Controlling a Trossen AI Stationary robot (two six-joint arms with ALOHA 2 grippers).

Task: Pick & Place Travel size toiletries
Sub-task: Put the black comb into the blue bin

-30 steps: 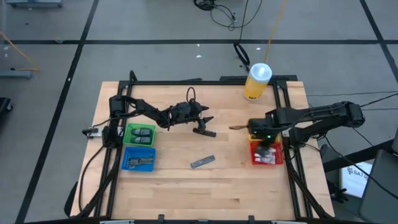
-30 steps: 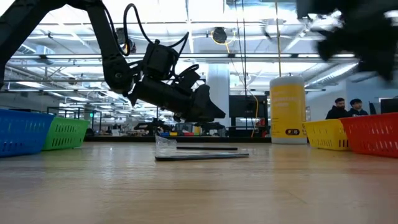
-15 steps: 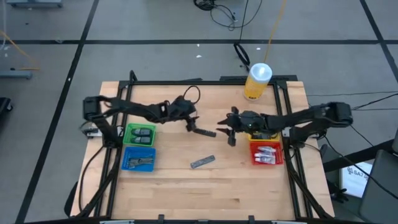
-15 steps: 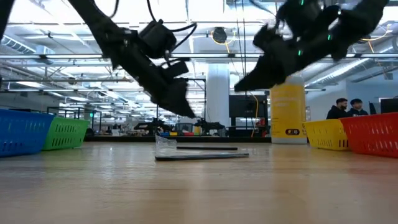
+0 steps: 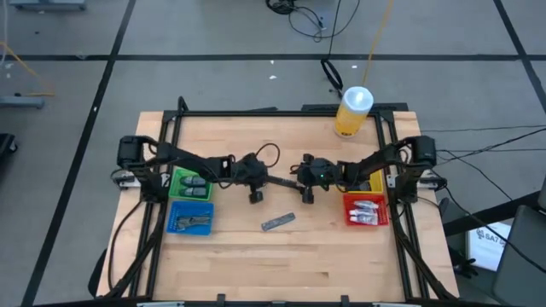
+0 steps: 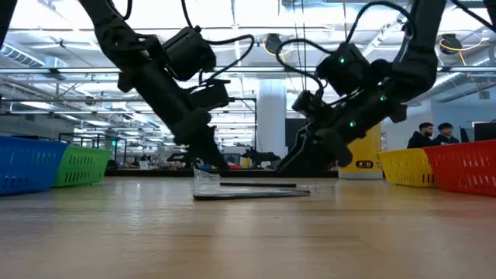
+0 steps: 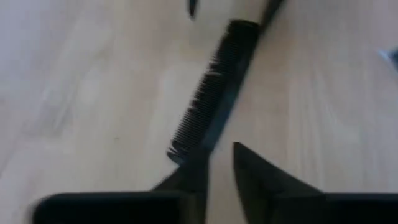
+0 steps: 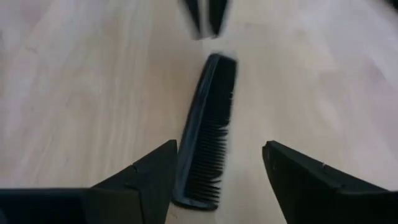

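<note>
A black comb (image 5: 281,182) (image 7: 214,87) (image 8: 208,124) lies flat on the wooden table between my two grippers. My left gripper (image 5: 266,181) (image 7: 219,171) is low at the comb's left end, its fingers almost together; only bare wood shows in the slit. My right gripper (image 5: 299,183) (image 8: 221,174) is at the comb's right end, open, with a finger on each side of that end. A grey flat packet (image 5: 278,222) lies nearer the front edge. My left gripper has one finger (image 7: 186,180) right against the comb's end (image 7: 181,154); I cannot tell whether it touches. My right gripper has one finger (image 8: 155,180) close beside the comb's other end (image 8: 196,198); whether they touch cannot be told.
At the left stand a green bin (image 5: 175,183) with dark packets and a blue bin (image 5: 175,218) with grey sticks. At the right are a red bin (image 5: 348,211) with white tubes and a yellow bin (image 5: 376,181). A big yellow bottle (image 5: 353,111) stands at the far edge.
My right gripper has left the red bin and travelled toward the table's left to the comb's right end, coming down low. My left gripper has drawn back toward the table's left and dropped to the comb's left end. The comb has stayed in place.
</note>
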